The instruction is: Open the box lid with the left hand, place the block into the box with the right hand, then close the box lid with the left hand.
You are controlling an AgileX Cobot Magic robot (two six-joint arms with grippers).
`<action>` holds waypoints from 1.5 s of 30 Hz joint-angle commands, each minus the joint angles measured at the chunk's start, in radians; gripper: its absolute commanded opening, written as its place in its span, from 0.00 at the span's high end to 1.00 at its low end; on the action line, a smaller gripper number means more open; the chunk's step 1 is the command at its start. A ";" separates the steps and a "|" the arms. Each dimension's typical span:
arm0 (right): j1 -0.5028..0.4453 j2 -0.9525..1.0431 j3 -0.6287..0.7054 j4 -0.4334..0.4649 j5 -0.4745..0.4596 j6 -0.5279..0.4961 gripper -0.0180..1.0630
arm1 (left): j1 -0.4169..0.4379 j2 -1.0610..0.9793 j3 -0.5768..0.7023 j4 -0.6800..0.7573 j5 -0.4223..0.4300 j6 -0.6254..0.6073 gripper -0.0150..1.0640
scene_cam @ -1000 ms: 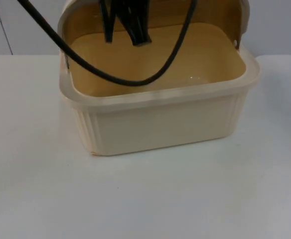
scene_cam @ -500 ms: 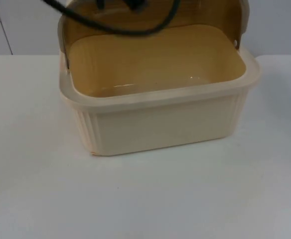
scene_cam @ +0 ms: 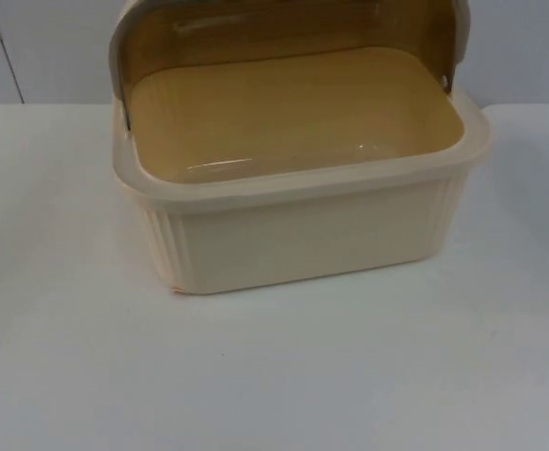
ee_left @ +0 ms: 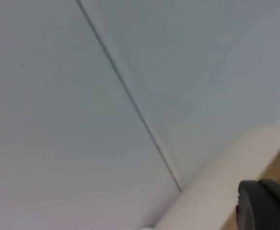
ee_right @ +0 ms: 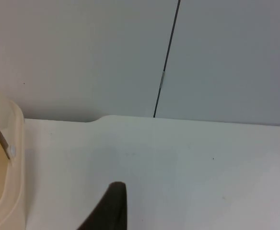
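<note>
Fingers state: can't tell for either arm. Top view: cream box (scene_cam: 303, 221) at upper centre of white worktop (scene_cam: 274, 376), lid (scene_cam: 284, 28) up, inside bare. Left wrist: left fingers (ee_left: 264, 203) by the box rim near grey partition wall (ee_left: 82, 96); right wrist: right fingers (ee_right: 111, 208) over worktop beside box.

left gripper (ee_left: 267, 206) raised, right gripper (ee_right: 112, 211) low

The box (scene_cam: 303, 235) looks like smooth cream plastic with ribbed corners and a faintly glossy inside, on a matt white table (scene_cam: 274, 376).
</note>
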 commanded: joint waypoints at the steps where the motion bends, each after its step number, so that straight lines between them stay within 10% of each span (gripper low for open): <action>1: 0.004 -0.006 -0.007 0.001 -0.001 0.002 0.01 | 0.037 -0.045 -0.002 0.014 0.002 -0.018 0.99; 14: 0.004 -0.006 -0.007 0.006 -0.001 0.002 0.01 | 0.478 -0.094 0.087 -0.293 0.013 -0.005 0.99; 23: 0.004 -0.006 -0.007 0.046 -0.001 0.002 0.01 | 0.492 -0.094 0.325 -0.327 -0.153 0.049 0.99; 35: 0.004 -0.006 -0.007 0.048 0.007 0.002 0.01 | 0.492 -0.094 0.335 -0.326 -0.142 -0.091 0.98; 40: 0.004 -0.006 -0.007 0.048 0.007 0.002 0.01 | 0.492 -0.094 0.335 -0.313 -0.133 -0.113 0.76; 45: 0.004 -0.006 -0.007 0.048 0.007 0.002 0.01 | 0.492 -0.094 0.335 -0.313 -0.137 -0.113 0.26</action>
